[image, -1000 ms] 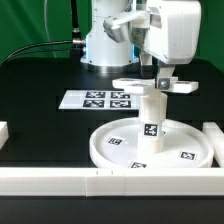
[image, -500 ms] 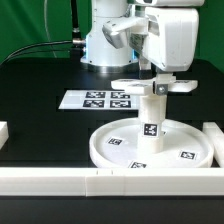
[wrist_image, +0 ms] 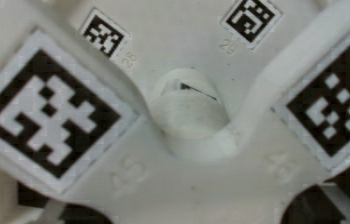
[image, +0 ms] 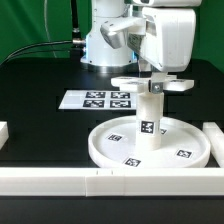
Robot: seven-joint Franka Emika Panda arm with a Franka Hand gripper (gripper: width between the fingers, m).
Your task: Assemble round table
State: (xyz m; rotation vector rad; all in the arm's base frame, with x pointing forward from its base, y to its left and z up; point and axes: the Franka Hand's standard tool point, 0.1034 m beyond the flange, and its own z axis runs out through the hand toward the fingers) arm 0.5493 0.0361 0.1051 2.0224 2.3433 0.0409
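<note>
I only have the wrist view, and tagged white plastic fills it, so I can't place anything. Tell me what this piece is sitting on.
Observer: The cross-shaped piece sits on top of the thick cylinder, which stands upright.
Operator: Say where that cylinder stands.
Observer: At the centre of the round disc, which lies flat.
Operator: Report what else lies near the disc.
Observer: The marker board lies beyond it, toward the exterior view's left, apart from the disc.
</note>
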